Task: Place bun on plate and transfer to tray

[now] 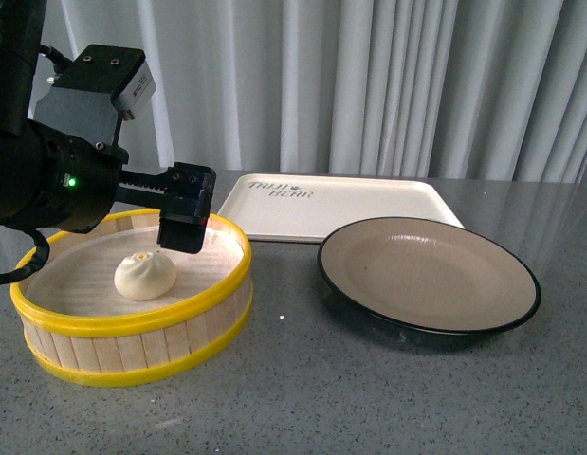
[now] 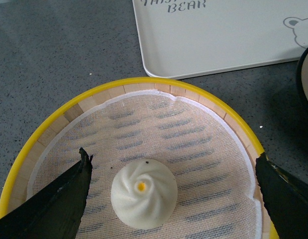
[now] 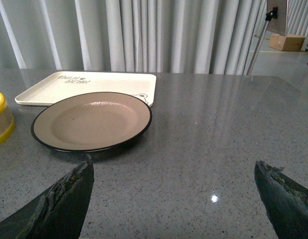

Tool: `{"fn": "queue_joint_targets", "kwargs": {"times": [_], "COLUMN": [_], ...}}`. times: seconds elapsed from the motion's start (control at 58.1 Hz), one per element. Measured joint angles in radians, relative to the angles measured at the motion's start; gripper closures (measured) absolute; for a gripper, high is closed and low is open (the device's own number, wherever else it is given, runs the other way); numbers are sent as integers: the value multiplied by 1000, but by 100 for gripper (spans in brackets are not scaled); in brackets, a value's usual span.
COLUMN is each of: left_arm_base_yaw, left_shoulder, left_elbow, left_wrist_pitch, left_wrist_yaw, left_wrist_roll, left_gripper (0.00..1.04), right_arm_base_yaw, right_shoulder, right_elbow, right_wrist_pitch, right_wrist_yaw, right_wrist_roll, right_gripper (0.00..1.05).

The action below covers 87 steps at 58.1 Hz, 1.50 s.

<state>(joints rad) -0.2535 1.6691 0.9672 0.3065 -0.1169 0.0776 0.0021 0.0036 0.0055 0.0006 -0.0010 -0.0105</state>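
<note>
The white pleated bun point(image 1: 144, 276) point(image 2: 144, 196) sits on the cloth inside a yellow-rimmed steamer basket point(image 1: 132, 327) point(image 2: 54, 124). My left gripper point(image 1: 182, 242) point(image 2: 171, 157) hangs open just above the basket, its fingers spread wide to either side of the bun without touching it. The black-rimmed plate point(image 1: 428, 275) point(image 3: 91, 121) lies bare to the right of the basket. Behind it rests the cream tray point(image 1: 340, 207) point(image 2: 218, 40) point(image 3: 89, 87) with dark lettering. My right gripper point(image 3: 172, 167) is open over bare tabletop, short of the plate, and does not show in the front view.
The grey speckled table point(image 1: 369, 398) carries the basket, plate and tray close together. White curtains point(image 1: 388, 85) hang behind the table. In the right wrist view a stand and a cardboard box point(image 3: 285, 42) appear far off beyond the table.
</note>
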Motion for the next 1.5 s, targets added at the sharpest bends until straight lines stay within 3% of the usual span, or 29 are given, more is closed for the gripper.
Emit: {"fn": "queue_joint_targets", "kwargs": {"times": [0.792,1.498], "left_arm_base_yaw": [31,56], "left_shoulder": [152,208], "left_elbow": [137,198], "left_wrist_pitch": [-151,-156], "left_wrist_yaw": [-43,-67], "left_wrist_roll": [-94,-132], "left_gripper": [7,7], "right_arm_base_yaw": [0,0], "right_shoulder": [0,0], "right_elbow": [0,0], "right_wrist_pitch": [0,0], "right_wrist_yaw": [0,0], "right_wrist_roll": [0,0], "right_gripper": [8,8]}}
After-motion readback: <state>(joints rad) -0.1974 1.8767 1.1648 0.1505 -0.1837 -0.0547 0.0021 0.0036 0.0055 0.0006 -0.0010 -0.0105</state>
